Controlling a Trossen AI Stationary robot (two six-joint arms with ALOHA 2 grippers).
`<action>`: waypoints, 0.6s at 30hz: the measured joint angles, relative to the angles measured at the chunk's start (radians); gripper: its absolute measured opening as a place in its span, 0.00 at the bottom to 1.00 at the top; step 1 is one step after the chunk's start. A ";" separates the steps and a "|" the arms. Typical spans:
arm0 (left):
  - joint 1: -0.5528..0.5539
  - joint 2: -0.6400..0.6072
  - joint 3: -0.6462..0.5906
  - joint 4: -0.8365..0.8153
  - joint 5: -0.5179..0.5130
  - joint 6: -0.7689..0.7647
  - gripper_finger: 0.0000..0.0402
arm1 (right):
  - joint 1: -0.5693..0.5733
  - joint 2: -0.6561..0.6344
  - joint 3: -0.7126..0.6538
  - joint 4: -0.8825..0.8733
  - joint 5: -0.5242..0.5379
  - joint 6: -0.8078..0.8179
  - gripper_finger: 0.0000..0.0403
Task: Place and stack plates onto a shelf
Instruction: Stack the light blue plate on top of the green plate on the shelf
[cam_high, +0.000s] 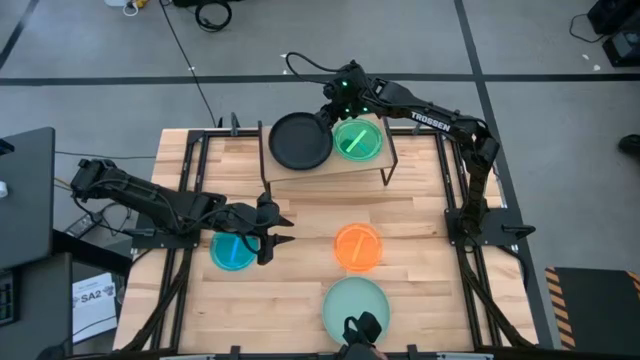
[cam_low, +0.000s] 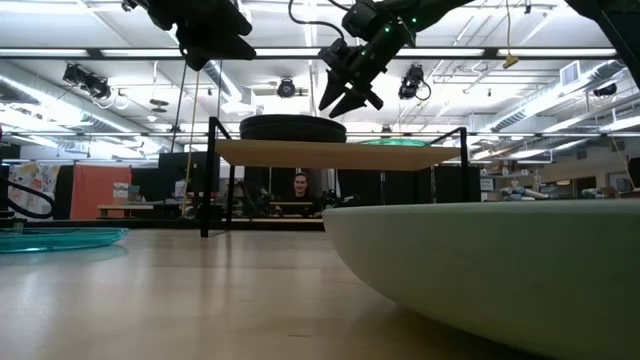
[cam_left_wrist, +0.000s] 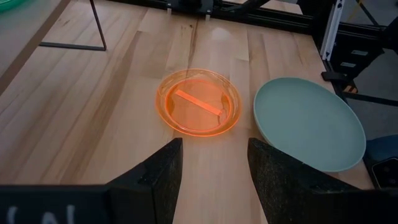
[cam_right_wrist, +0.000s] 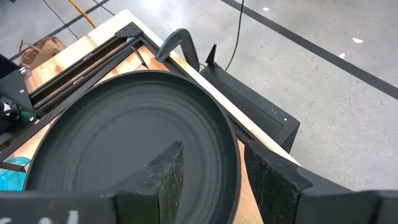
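A white paper sheet lies on the floor off the table's left front corner; a person sits beyond its far edge.

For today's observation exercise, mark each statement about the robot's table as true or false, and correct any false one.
1. A black plate lies on the shelf. True.
2. The orange plate is on the shelf. False: it lies on the tabletop.
3. The right gripper holds the black plate. False: its fingers are open above the plate's rim.
4. The green plate sits beside the black plate. True.
5. The left gripper is open, next to the blue plate. True.
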 joint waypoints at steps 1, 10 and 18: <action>0.000 0.000 0.000 0.000 0.000 0.000 0.47 | 0.000 0.000 0.000 0.000 0.000 0.000 0.43; 0.000 0.000 0.000 0.000 0.000 0.000 0.47 | 0.000 0.000 0.000 -0.013 0.000 0.000 0.43; 0.000 0.000 0.000 0.000 0.000 0.000 0.47 | 0.000 0.000 0.000 -0.062 0.000 0.000 0.43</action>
